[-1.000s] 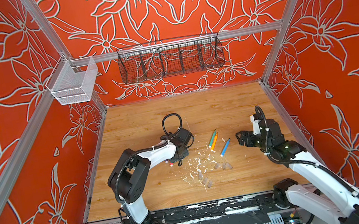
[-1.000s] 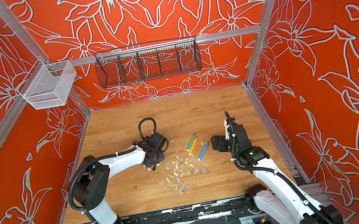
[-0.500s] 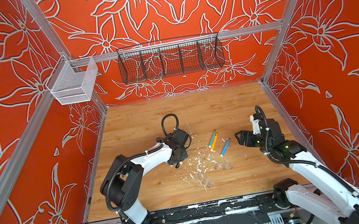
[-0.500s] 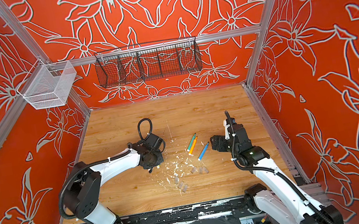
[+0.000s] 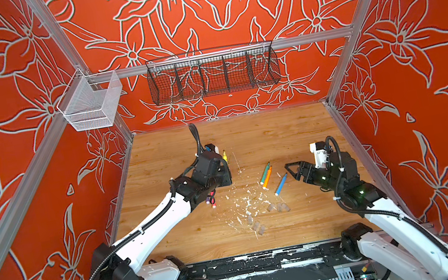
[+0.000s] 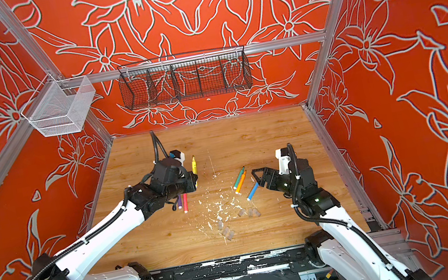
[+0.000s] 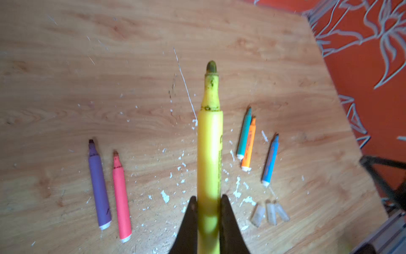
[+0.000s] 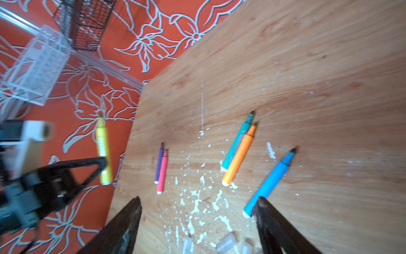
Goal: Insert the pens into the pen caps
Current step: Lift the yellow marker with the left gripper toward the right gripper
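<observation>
Grips the yellow pen [image 7: 209, 143] in the left end effector [image 7: 208, 202], fingers clamped on the lower barrel, bare tip pointing away from the wrist, barrel lifted off the wooden surface [image 5: 261, 131]. Holds the right end effector [image 8: 198, 199] spread wide with nothing between its fingers, to the right of the white flecks [image 5: 246, 202] and up by the dark tip of the blue pen [image 8: 270, 182]. Shows the purple pen [image 7: 98, 187] and pink pen [image 7: 121, 198] lying side by side on the surface, partly under the left arm in both top views. Shows the green pen [image 7: 244, 134] and orange pen [image 7: 248, 145] lying pressed together near the middle, with the blue one slightly apart on the right arm's side. Places six clear caps [image 5: 278, 207] toward the front of the surface in two loose clusters of three, among the flecks, apart from every pen. Counts all six pens uncapped
</observation>
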Tool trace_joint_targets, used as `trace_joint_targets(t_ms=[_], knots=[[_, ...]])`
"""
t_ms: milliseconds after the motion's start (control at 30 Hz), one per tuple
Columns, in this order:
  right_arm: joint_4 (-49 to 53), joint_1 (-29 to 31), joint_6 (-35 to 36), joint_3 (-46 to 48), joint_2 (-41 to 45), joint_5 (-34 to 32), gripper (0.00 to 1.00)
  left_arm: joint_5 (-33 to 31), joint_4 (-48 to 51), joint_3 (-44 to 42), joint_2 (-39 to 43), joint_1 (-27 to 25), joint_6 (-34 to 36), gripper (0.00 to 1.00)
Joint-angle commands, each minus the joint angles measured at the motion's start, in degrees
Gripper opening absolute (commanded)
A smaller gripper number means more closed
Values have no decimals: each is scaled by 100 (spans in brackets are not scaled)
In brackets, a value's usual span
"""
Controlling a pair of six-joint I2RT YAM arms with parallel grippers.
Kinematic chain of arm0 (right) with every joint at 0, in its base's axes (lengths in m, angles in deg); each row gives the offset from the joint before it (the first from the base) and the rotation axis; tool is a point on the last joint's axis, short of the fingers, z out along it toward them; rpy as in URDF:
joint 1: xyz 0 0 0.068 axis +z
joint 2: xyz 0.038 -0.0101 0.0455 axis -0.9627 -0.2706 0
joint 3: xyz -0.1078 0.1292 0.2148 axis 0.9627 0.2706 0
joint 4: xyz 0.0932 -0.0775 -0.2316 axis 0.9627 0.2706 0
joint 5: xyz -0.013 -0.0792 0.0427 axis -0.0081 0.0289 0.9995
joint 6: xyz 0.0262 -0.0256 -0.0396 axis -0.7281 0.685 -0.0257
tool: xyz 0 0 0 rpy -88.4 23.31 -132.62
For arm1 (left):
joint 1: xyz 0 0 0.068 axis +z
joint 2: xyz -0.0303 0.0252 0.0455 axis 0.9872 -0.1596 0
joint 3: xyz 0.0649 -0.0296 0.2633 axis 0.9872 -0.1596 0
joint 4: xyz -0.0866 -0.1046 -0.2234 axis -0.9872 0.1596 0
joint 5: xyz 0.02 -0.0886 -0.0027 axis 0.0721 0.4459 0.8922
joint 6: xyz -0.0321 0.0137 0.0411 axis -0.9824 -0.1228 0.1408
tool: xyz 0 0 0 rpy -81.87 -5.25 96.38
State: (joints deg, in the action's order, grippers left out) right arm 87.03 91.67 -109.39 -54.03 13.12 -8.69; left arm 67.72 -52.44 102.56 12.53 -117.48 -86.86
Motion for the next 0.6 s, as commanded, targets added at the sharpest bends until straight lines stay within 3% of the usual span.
trace_joint_targets(t_ms=[0,133,367,567], knots=[[-674,500,-396,-18,157,1,79,300,-543,-233,103,-263,613,0],[-1206,1017,-652,140,100,-294,75,1062,-1120,-380,-127,-693,979,0],[-1729,1477,-751,210,-373,-538,72,491,-902,79,-656,-1725,1568,0],[-2043,1667,-974,220,-840,-767,65,227,-947,19,-550,-1897,1699,0]])
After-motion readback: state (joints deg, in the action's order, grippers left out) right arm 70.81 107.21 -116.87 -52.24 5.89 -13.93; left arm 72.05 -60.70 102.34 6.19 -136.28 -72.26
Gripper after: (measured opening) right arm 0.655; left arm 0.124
